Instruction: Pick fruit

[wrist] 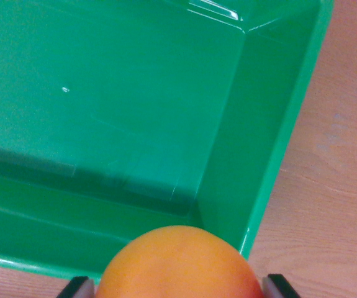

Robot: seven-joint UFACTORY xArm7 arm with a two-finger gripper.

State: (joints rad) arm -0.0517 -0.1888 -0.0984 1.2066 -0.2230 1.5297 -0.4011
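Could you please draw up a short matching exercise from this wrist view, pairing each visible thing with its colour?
Things:
1. fruit
2. bin
3. table
4. claw fingertips

Colours:
A. pinkish wood tone
B. dark grey
C. orange
D. green

Pairs: 1-C, 2-D, 3-A, 4-B

one orange fruit [178, 264], one green bin [259, 124], one wooden table [333, 186]
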